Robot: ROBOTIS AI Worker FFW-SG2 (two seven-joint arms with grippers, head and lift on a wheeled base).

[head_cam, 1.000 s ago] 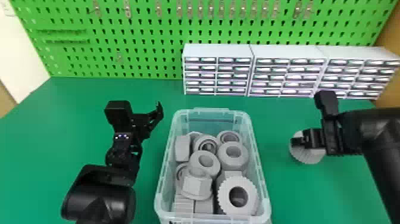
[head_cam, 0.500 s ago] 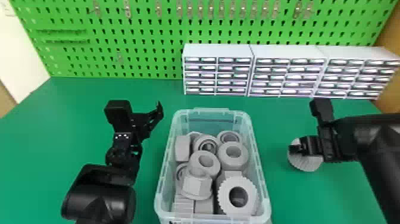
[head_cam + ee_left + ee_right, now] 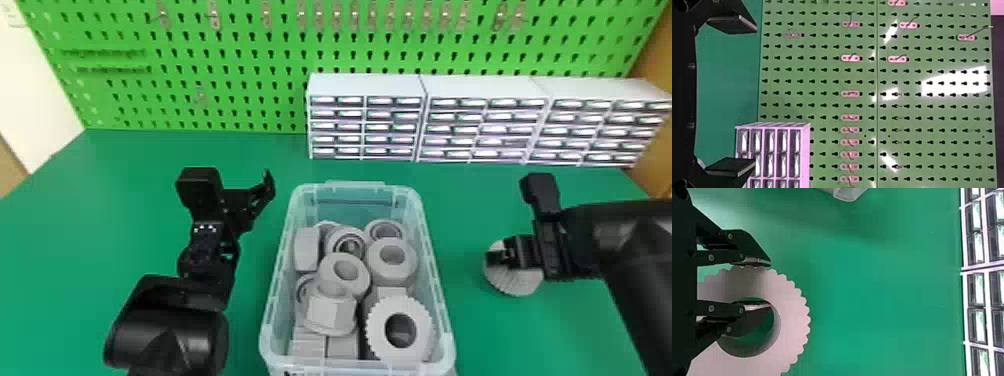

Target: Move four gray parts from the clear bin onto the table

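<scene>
Background: green pegboard [image 3: 240, 55] with metal hooks [image 3: 214, 15], its top cut off; three white drawer cabinets [image 3: 367, 85] side by side in front of it, on the green desk [image 3: 75, 215].
Right tool [image 3: 501, 256]: closed on the wall of a gray gear [image 3: 517, 281], one finger against the outer teeth, the other in the center hole.
Gear: right of the bin, partly covered by the tool in the head view and cut off along an edge in the right wrist view; whether it touches the desk, I cannot tell.
Left tool [image 3: 252, 205]: open and empty, fingers well apart in the left wrist view, left of the bin; one finger is hard to make out from the head.
Clear bin [image 3: 430, 270]: between the two tools, near end cut off by the head view's bottom edge; one corner also shows in the right wrist view.
Bin contents: a heap of gray parts, mostly rings. Near end, a toothed ring [image 3: 376, 327] with a wide hole, tilted, beside a flanged nut [image 3: 330, 312]. Behind them, two thick rings [image 3: 360, 267], [image 3: 392, 272]; farther back, smaller rings, partly overlapped. Blocky pieces [image 3: 310, 345] lie low at the near end, their undersides hidden.
</scene>
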